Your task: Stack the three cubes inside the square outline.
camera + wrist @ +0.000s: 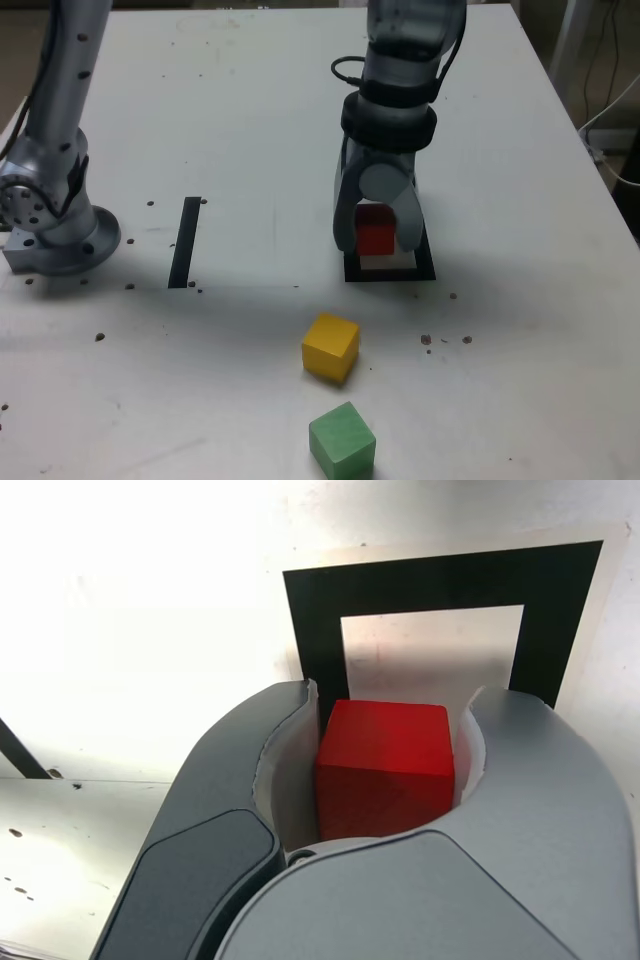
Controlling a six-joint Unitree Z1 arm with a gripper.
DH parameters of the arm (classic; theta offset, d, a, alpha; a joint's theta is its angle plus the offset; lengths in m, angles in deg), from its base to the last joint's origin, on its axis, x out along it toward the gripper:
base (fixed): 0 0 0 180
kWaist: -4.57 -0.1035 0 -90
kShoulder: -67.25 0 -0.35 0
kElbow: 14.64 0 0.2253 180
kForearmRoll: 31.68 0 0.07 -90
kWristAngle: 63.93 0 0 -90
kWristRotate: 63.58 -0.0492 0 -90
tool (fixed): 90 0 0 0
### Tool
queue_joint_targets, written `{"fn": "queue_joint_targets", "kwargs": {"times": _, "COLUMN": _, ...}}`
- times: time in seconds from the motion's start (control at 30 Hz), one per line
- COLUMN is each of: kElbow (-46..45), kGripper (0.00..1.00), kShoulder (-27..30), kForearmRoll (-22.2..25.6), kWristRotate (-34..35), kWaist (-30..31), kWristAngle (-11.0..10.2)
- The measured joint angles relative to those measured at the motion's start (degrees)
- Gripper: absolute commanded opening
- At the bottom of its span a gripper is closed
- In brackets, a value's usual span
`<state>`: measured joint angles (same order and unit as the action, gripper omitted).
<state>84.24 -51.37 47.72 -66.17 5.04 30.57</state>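
Observation:
My gripper (377, 238) is shut on the red cube (376, 231), holding it a little above the square outline (390, 270) near the table's middle. In the wrist view the red cube (385, 765) sits clamped between the two grey fingers (250, 780), with the black square outline (430, 590) and its white centre just beyond it. The yellow cube (330, 346) rests on the table in front of the outline. The green cube (342, 440) lies nearer still, at the exterior view's bottom edge.
A straight black strip (185, 241) lies on the table to the exterior view's left of the outline. The arm's grey base (55, 225) stands at the far left. Small dark specks dot the white table (520, 200). Cables hang past the table's right edge.

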Motion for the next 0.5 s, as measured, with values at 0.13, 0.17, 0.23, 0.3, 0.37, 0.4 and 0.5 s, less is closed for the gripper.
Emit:
{"fn": "queue_joint_targets", "kwargs": {"times": 0.13, "kElbow": 0.64, "kGripper": 0.33, "kShoulder": -0.95, "kForearmRoll": -0.20, "kWristRotate": 0.00, "kWaist": -0.01, "kWristAngle": 0.00}}
{"fn": "queue_joint_targets", "kwargs": {"times": 0.17, "kElbow": 0.66, "kGripper": 0.33, "kShoulder": -1.08, "kForearmRoll": -0.22, "kWristRotate": 0.00, "kWaist": -0.04, "kWristAngle": 0.00}}
{"fn": "queue_joint_targets", "kwargs": {"times": 0.23, "kElbow": 0.74, "kGripper": 0.33, "kShoulder": -1.37, "kForearmRoll": -0.31, "kWristRotate": 0.00, "kWaist": -0.18, "kWristAngle": -0.02}}
{"fn": "queue_joint_targets", "kwargs": {"times": 0.3, "kElbow": 0.84, "kGripper": 0.34, "kShoulder": -1.87, "kForearmRoll": -0.51, "kWristRotate": 0.00, "kWaist": -0.43, "kWristAngle": -0.08}}
{"fn": "queue_joint_targets", "kwargs": {"times": 0.37, "kElbow": 0.93, "kGripper": 0.41, "kShoulder": -2.24, "kForearmRoll": -0.61, "kWristRotate": 0.00, "kWaist": -0.62, "kWristAngle": -0.12}}
{"fn": "queue_joint_targets", "kwargs": {"times": 0.4, "kElbow": 0.97, "kGripper": 0.47, "kShoulder": -2.31, "kForearmRoll": -0.72, "kWristRotate": -0.01, "kWaist": -0.74, "kWristAngle": -0.16}}
{"fn": "queue_joint_targets", "kwargs": {"times": 0.5, "kElbow": 0.97, "kGripper": 0.74, "kShoulder": -2.45, "kForearmRoll": -0.81, "kWristRotate": -0.14, "kWaist": -0.95, "kWristAngle": -0.16}}
